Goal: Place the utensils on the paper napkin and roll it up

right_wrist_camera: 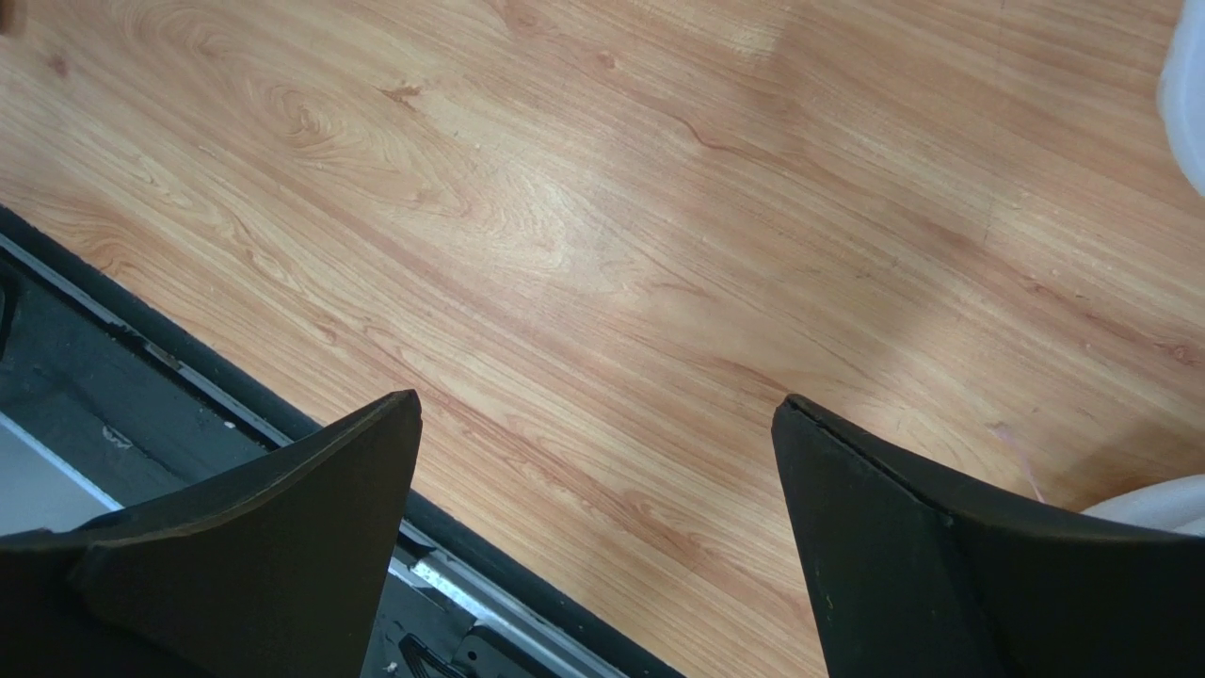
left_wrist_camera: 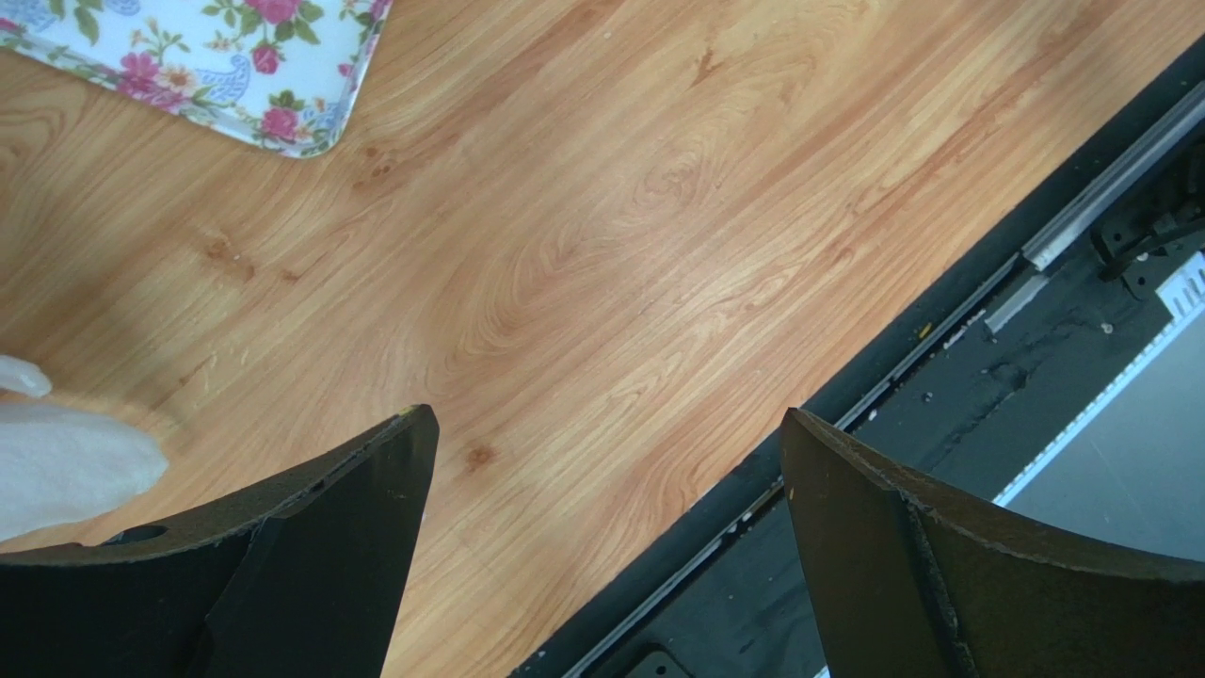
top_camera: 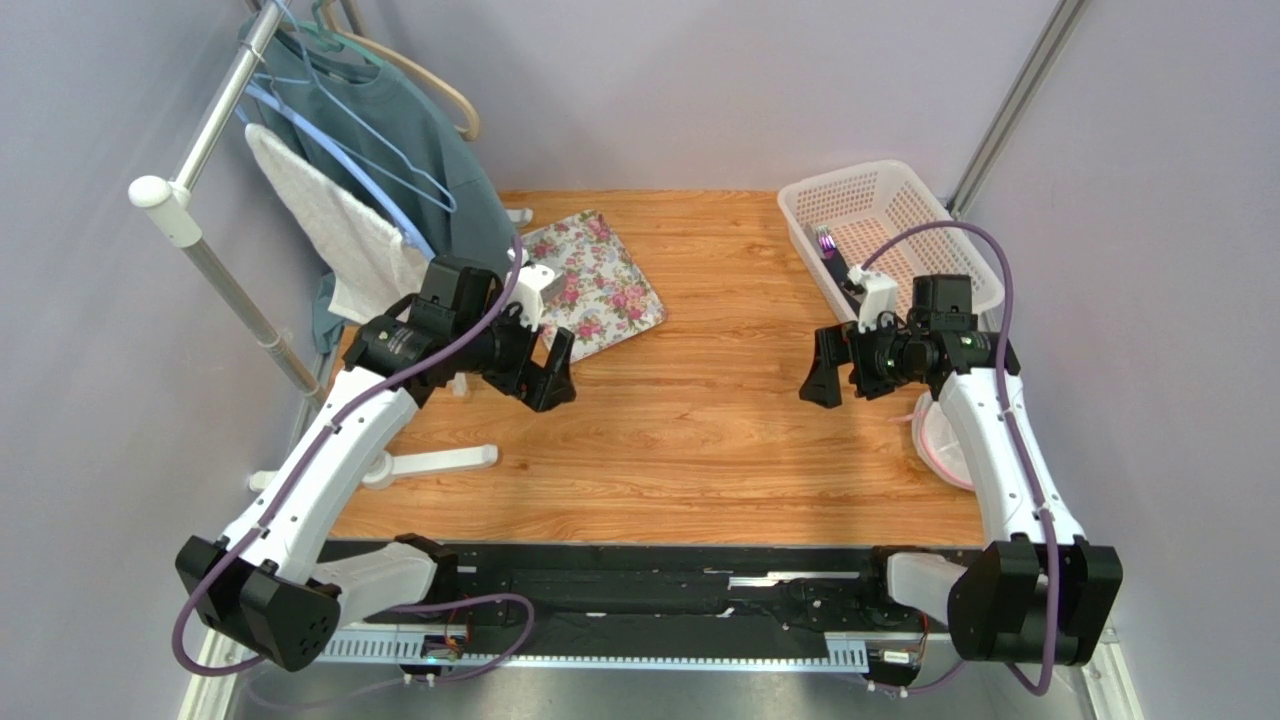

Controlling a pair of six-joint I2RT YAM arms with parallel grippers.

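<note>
Left gripper (left_wrist_camera: 608, 424) spread wide, holding nothing, just beside floral tray (top_camera: 594, 282) | right gripper (right_wrist_camera: 594, 403) spread wide, holding nothing, well right of tray | purple fork (top_camera: 828, 240) in white basket (top_camera: 879, 188), farther right of tray

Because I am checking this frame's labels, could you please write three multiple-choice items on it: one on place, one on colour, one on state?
1. Where does the slim purple utensil lie? A) in the white plastic lattice basket B) on the floral tray C) on the bare wood
2. What colour is the hanging fabric shirt? A) red B) teal C) yellow
3. How do the left gripper and the right gripper stand? A) both shut B) one open, one shut C) both open, empty
Answers: 1 A, purple shows inside the basket from above; 2 B, its cloth is teal; 3 C, each wrist view shows jaws apart with nothing between.
</note>
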